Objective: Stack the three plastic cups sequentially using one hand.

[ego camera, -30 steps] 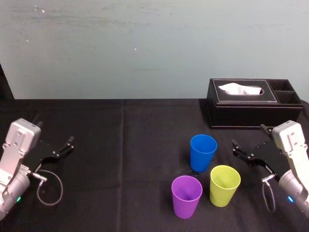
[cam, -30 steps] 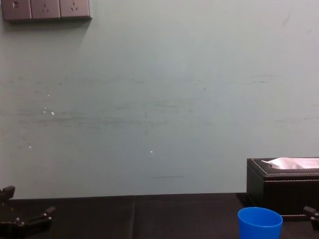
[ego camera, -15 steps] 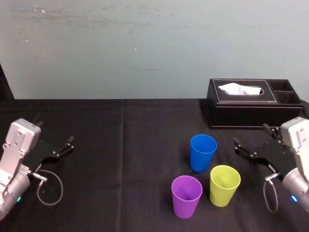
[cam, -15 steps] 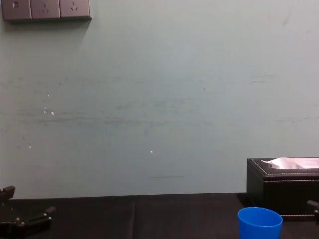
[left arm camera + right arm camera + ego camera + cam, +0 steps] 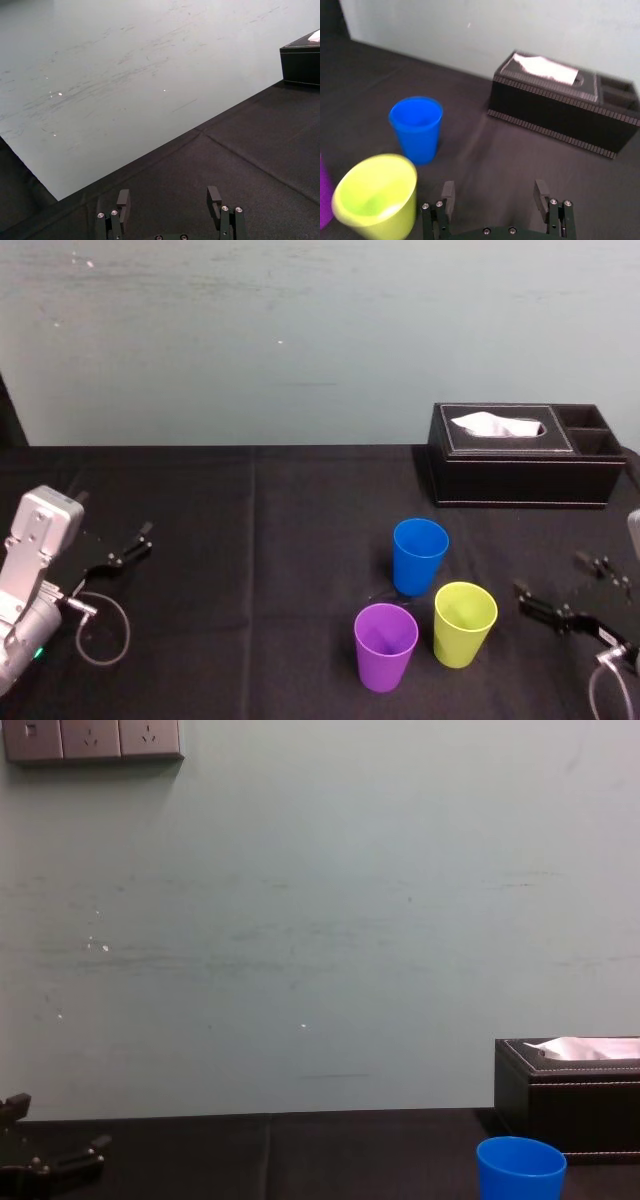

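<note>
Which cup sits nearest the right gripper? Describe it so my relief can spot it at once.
From the black tissue box at the far right of the table, come nearer to the cluster of three upright cups. Yours is the near-right one, just left of the open right gripper: the yellow-green cup, with the purple cup on its left and the blue cup behind.

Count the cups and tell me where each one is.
3: blue cup farthest back, purple cup front left, yellow-green cup front right. None stacked; none looks hidden.
</note>
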